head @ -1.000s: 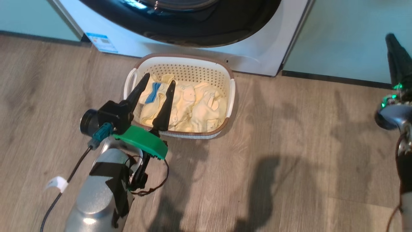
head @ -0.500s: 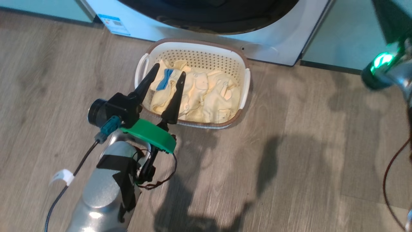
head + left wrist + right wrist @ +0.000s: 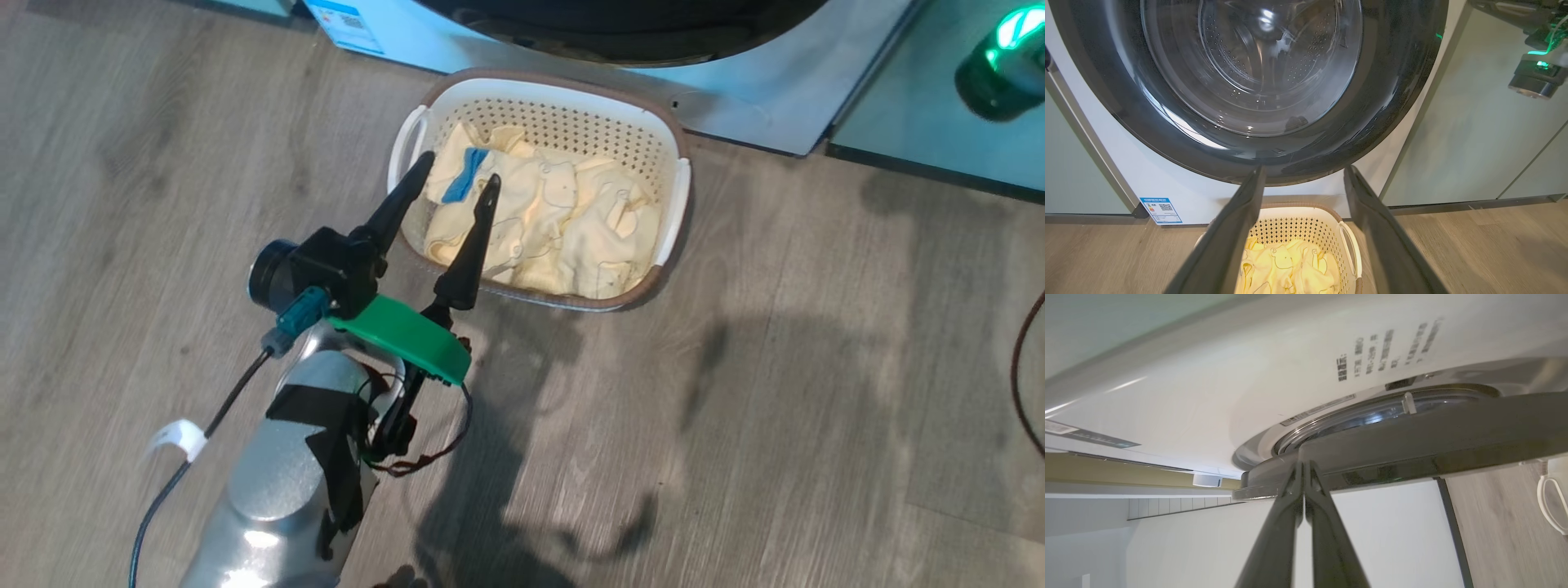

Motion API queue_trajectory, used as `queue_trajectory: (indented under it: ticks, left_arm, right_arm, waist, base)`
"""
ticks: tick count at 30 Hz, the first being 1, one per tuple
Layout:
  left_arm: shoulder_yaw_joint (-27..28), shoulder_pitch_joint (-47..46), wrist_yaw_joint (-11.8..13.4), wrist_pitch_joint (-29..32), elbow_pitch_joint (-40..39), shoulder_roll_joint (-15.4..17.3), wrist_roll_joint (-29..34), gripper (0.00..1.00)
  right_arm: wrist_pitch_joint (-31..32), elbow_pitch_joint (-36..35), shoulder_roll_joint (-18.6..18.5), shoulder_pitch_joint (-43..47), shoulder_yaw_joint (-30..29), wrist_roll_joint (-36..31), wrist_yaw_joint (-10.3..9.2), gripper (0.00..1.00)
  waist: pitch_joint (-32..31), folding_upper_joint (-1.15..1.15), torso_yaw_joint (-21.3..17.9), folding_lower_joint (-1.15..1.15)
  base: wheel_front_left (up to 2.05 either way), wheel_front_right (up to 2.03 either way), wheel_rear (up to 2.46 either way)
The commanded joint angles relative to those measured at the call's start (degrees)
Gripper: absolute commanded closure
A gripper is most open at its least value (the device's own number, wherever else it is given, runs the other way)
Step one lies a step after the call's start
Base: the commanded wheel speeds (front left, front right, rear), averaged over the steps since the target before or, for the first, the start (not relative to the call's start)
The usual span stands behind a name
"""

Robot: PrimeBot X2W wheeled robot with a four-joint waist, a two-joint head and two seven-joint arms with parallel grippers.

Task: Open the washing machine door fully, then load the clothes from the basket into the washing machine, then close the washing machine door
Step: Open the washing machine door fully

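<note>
The basket [image 3: 676,131] sits on the floor in front of the washing machine [image 3: 735,98], with the pale yellow clothes [image 3: 563,229] piled inside. My left gripper [image 3: 457,171] hangs open above the basket's near left corner, with nothing between its fingers. In the left wrist view the left gripper [image 3: 1304,171] points at the lower rim of the washing machine door [image 3: 1400,81], above the basket [image 3: 1306,214] and clothes [image 3: 1286,265]. My right gripper [image 3: 1303,465] is shut, its tips meeting at the edge of the door's dark rim [image 3: 1412,433]. That rim stands slightly off the white front.
Pale green cabinets [image 3: 1474,122] flank the machine on both sides. A blue QR sticker [image 3: 1160,210] marks its lower left corner. My right wrist's green light [image 3: 1008,33] glows at the top right. Wood floor [image 3: 735,408] stretches toward me.
The head camera has shifted, so the basket sits higher and further right in view. My right arm has risen toward the machine. The left gripper stays open over the basket.
</note>
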Motion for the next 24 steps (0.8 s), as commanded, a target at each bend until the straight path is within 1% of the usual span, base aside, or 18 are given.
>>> queue_trajectory:
  ticks: [1,12,19,24]
  left_arm:
    - [1.2,-1.8,0.0,-0.4,-1.9,0.8,-0.5,0.0]
    - [0.0,-2.4,0.0,-0.4,-2.1,0.4,-1.5,0.0]
    - [-0.6,-2.5,0.0,-0.4,-2.2,0.4,-2.3,0.0]
    - [-0.9,-2.5,0.0,-0.4,-2.3,0.4,-3.1,0.0]
  right_arm:
    - [0.4,-0.6,0.3,-3.5,1.1,0.2,-0.15,1.0]
    - [-1.9,7.8,-0.3,-12.0,2.8,-1.0,-0.15,1.0]
    - [-2.5,11.8,-0.3,-15.2,4.0,-2.2,-0.15,1.0]
    - [-2.2,13.3,0.2,-16.2,4.9,-3.1,-0.15,1.0]
  waist:
    - [0.3,0.0,0.6,0.0]
    - [1.9,0.0,3.2,0.0]
    - [2.6,0.0,4.1,0.0]
    - [2.8,0.0,4.5,0.0]
  base:
    - [0.0,0.0,0.0]
    - [0.0,0.0,0.0]
    - [0.0,0.0,0.0]
    - [0.0,0.0,0.0]
